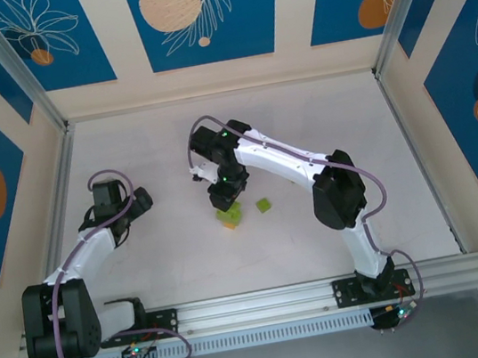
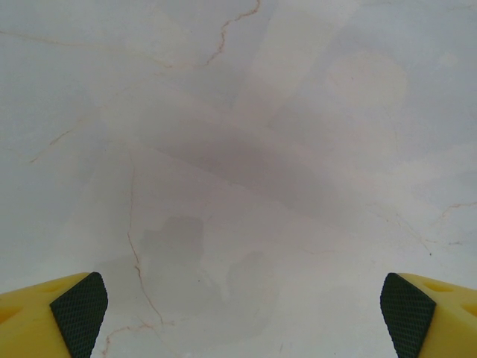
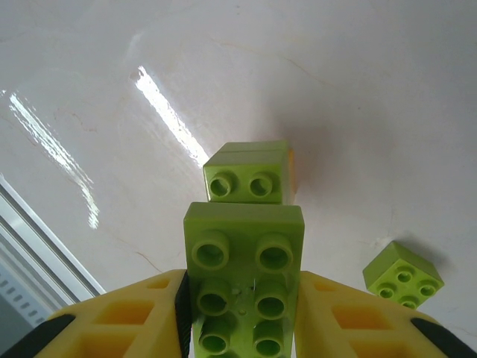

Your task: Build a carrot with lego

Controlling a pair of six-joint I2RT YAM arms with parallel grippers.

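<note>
Progress check, mid-assembly.

The table (image 1: 172,270) is carrying all the work near its middle. The right arm (image 1: 291,162) is reaching in over the bricks. The left arm (image 1: 80,257) is sitting off to the left, well apart from them.

The right gripper (image 3: 242,298) is clamping a lime-green rectangular brick (image 3: 244,253) by its long sides. Its fingers are closed snug against the brick, whose studs are facing the wrist camera. The left gripper (image 2: 242,313) is standing spread wide, with nothing between its pads (image 2: 78,309) and only bare table beneath.

The carrot (image 3: 246,168) is standing on the table as a partial build, just beyond the held brick in the right wrist view. From above it is sitting directly under the right gripper. It is showing lime-green faces with two studs in view, and the orange brick (image 3: 291,168) is peeking out as a sliver at its right side in the wrist view. A faint seam is hinting at stacked pieces, but the angle is too steep to count them, so the number joined is uncertain.

One loose square brick (image 3: 402,274), lime-green, is lying to the right of the carrot, near it but not touching.

Judgement: orange and some green are already joined. The held brick is waiting to be pressed on and the loose square is waiting after it, so at least two placements are remaining. The task is looking past its start but not near finished.
</note>
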